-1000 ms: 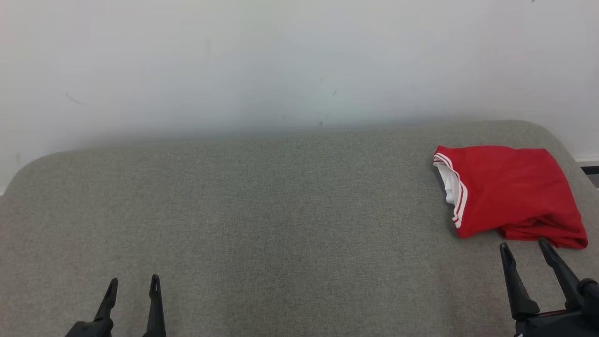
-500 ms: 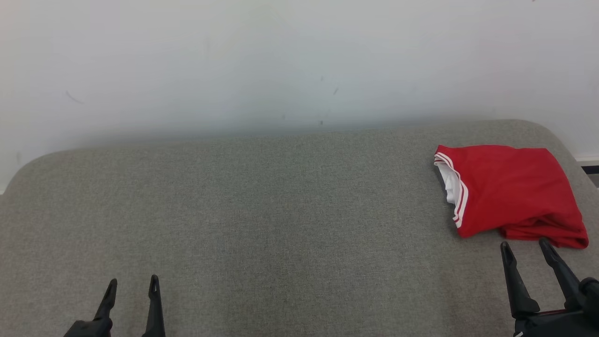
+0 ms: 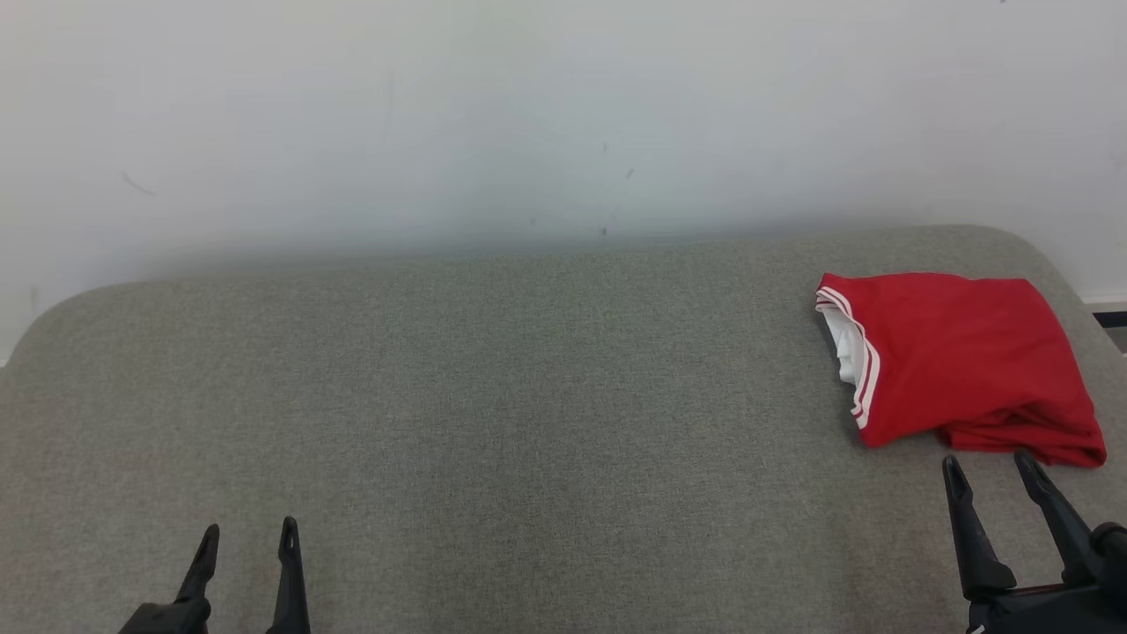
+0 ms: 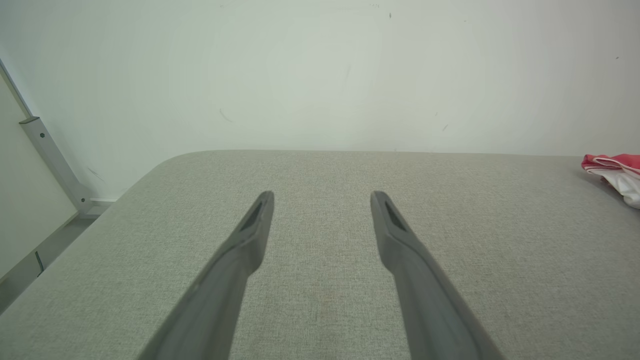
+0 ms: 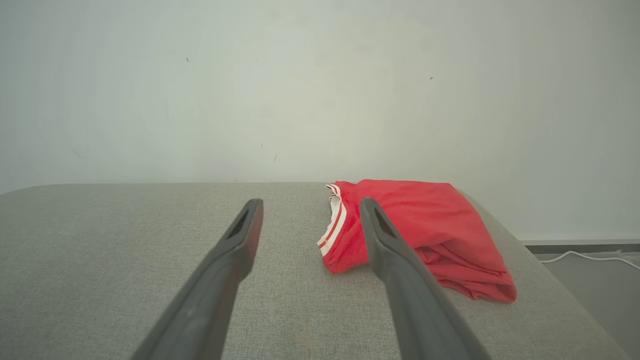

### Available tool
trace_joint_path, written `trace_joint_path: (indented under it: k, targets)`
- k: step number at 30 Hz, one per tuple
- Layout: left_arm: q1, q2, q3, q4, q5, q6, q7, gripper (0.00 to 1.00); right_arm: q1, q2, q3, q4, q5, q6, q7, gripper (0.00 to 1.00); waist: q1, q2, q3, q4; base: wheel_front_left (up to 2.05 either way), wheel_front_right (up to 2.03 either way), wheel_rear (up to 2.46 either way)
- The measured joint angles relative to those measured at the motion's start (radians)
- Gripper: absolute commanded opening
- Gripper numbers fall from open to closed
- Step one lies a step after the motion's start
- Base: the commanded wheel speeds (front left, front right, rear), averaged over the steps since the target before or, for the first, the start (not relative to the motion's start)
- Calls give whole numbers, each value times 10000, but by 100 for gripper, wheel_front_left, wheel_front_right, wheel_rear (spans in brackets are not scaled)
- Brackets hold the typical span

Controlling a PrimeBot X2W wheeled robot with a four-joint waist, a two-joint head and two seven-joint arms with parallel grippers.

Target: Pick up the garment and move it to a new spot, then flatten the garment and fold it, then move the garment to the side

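Garment (image 3: 960, 361), red with white-striped trim (image 3: 865, 379) and a pale lining, lies in a compact bundle at the far right corner of the grey fabric-covered table (image 3: 528, 396). Its rumpled near hem points toward the table's near edge. The right gripper (image 3: 986, 460) hovers just short of that hem, apart from the cloth, its two dark fingers spread wide and empty. The left gripper (image 3: 250, 527) sits by the table's near edge toward the left, well apart from the garment, with its fingers likewise spread wide and nothing between them.

By the look of it, the garment is doubled over and set at the side, so the task appears to be at its closing step with both arms clear. Equally, the loose hem could mark a bundle awaiting its first lift. In that case the next move would call for the right gripper to reach forward and close on an edge of the cloth, and the striped one seems to offer the cleanest hold.

How many layers the fold has cannot be made out, nor what kind of garment it is. The left wrist view cuts it off at the frame's edge, leaving a strip. The head view crops both grippers at the wrist. A white wall (image 3: 528, 114) rises behind the table's back edge, and a pale cable (image 5: 590, 256) trails on the floor beyond the right edge.
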Motion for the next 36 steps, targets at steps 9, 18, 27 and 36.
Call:
trace_joint_path:
  k: [9,18,27,36]
  targets:
    - [0,2,-12,0,-17,-13,-2,100,149,4,-15,-27,0,0,10,100,0,0,13,17,0,0,0]
    - [29,-84,2,591,-247,-25,13,0,329,506,115,483,198,77,102,0,0,0,34,15,0,0,0]
    - [-15,-161,236,917,-1440,-211,182,0,173,782,-109,761,1281,236,366,0,0,0,85,-1,0,0,0]
    - [-140,-199,405,1193,-3120,-460,280,0,-63,1074,-332,1070,2328,451,623,0,0,0,128,-17,0,0,0]
